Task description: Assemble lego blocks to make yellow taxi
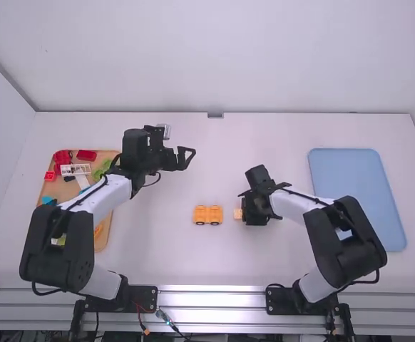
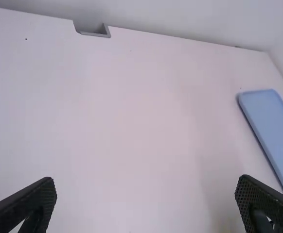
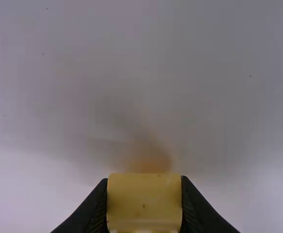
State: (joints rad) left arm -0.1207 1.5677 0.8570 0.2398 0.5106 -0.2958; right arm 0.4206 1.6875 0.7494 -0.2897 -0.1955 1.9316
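Two yellow pcs mid-table: a yellow wheeled block [image 1: 208,214], upright on the table w/ dark wheels along its near side, & a yellow block [image 1: 238,214] just beside it, to its right, small gap btwn. R gripper [image 1: 244,211] is pinching that 2nd block; R wrist view has it squeezed btwn both fingertips, a couple of dark specks on its face. L gripper [image 1: 185,157] is spread wide w/ nothing btwn its fingers, over the table farther out than the wheeled block & a bit to its left; L wrist view agrees, fingers well apart. Far L side: wooden tray [image 1: 103,237], partly hidden by the L arm, w/ red blocks [image 1: 63,159], a white grid pc [image 1: 75,169], green pcs [image 1: 100,172] & some other colored bits. Far R side: blue tray [image 1: 357,192], flat on the white table [image 1: 264,135], well apart from the yellow pcs.
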